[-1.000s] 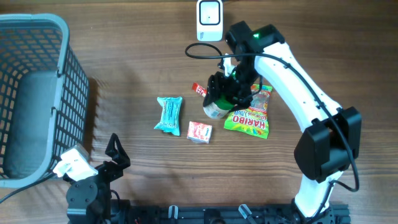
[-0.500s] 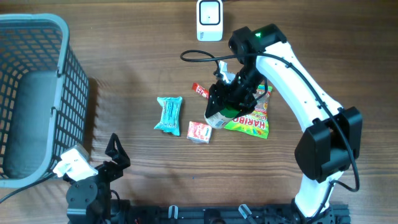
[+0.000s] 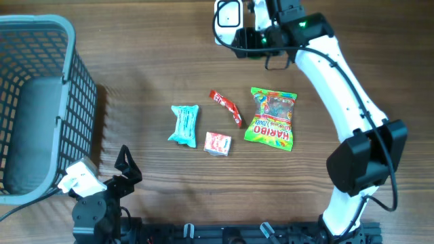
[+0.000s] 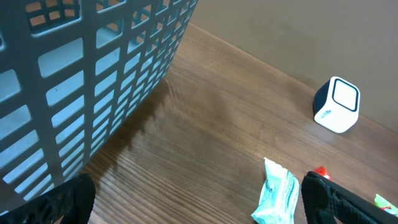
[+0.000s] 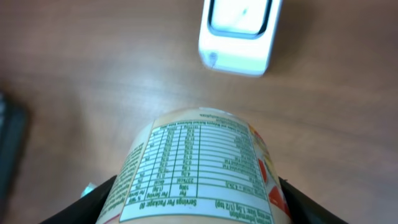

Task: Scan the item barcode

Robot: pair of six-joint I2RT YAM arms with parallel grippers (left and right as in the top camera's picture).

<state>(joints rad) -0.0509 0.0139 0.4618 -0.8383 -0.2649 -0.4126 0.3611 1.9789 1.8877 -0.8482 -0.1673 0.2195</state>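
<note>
Your right gripper point(image 3: 251, 38) is clamped on the labelled tub point(image 5: 198, 167). The tub's nutrition panel faces the wrist camera, and it is held just beside the scanner point(image 3: 228, 20). Your left gripper point(image 3: 127, 169) sits well apart from the scanner, jaws spread, nothing between them. The teal packet point(image 3: 184, 125) lies flat between the scanner and that gripper.

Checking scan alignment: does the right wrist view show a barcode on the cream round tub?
No, the cream round tub in the right pincer shows a nutrition table instead.
</note>
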